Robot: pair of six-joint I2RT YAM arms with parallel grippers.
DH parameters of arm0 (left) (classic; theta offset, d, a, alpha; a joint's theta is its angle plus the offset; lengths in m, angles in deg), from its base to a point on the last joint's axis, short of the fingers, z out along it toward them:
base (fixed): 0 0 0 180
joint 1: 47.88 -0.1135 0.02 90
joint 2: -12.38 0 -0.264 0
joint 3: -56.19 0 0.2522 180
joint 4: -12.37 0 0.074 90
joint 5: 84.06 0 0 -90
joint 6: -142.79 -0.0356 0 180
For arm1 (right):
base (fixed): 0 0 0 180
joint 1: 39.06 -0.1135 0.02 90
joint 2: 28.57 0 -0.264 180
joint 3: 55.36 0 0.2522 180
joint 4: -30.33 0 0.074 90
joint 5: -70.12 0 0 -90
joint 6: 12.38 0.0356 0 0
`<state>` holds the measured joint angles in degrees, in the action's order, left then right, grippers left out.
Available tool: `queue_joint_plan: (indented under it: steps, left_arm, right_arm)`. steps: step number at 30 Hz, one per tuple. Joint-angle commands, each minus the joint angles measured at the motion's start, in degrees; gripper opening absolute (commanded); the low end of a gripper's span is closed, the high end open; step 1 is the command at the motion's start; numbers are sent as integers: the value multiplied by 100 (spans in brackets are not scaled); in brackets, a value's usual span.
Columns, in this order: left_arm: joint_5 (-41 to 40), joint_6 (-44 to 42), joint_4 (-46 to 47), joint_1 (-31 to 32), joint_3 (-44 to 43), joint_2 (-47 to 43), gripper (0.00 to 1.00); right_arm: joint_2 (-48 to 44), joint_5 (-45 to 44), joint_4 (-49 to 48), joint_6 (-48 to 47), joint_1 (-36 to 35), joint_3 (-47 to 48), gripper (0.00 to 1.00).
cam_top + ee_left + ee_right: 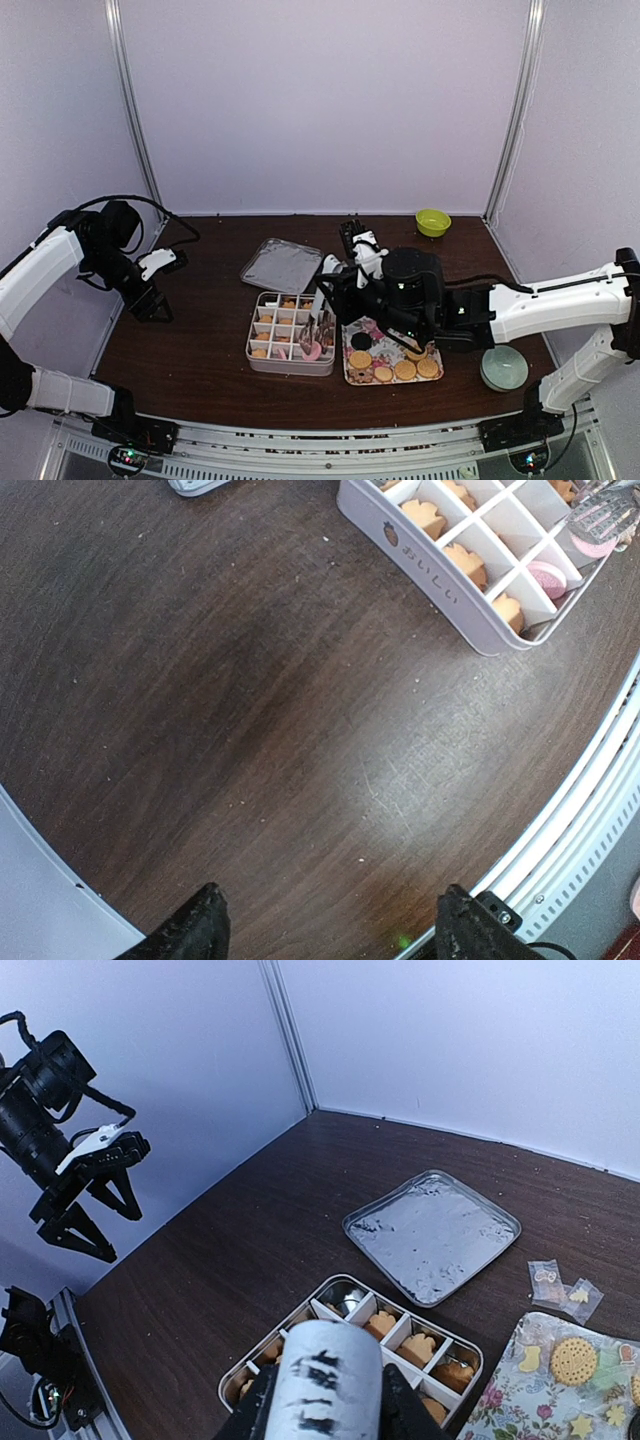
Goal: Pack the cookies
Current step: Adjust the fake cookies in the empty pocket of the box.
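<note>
The dark, wood-grained table bears a fine scatter of crumbs. The right arm, white shells on black joints, stretches low from the right edge to the middle. The right pincer is clamped narrow on the white-wrapped handle of the tongs.

The left arm is folded high at the left with its wrist tipped down. The left pincer hangs wide over bare wood with nothing between its black fingers, well apart from the box.

That box is pale and round-cornered, split by white dividers into square cells. Just behind it lies a silvery, flat lid. Just right of the box sits a rectangular floral tray.

The cookies are small, some round and some scalloped. Golden ones and a dark one lie on the tray, and more golden ones fill the cells. One pink cookie sits in the tongs' clear ridged tips over the box's near right corner.
</note>
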<state>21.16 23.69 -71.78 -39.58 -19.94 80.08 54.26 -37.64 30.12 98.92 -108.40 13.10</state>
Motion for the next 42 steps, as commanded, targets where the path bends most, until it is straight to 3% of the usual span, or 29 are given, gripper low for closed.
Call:
queue_joint_plan:
  steps: [1, 19, 32, 37, 42]
  left_arm:
    - [68, -26, 23, -43, -94, -35, 73]
    - [51, -50, 39, -40, -16, -73, 73]
    - [42, -54, 34, -40, -9, -112, 73]
    - [33, -60, 25, -39, -51, -91, 73]
    - [55, -23, 26, -37, -88, -73, 74]
  right_arm:
    - [-162, 73, -121, 78, 22, -40, 25]
    - [-67, 205, 75, -517, -200, 447, 9]
    - [60, 195, 322, -861, -247, 699, 10]
    - [-454, -243, 596, -938, -188, 450, 12]
    - [-1277, -580, 949, -801, -13, -412, 14]
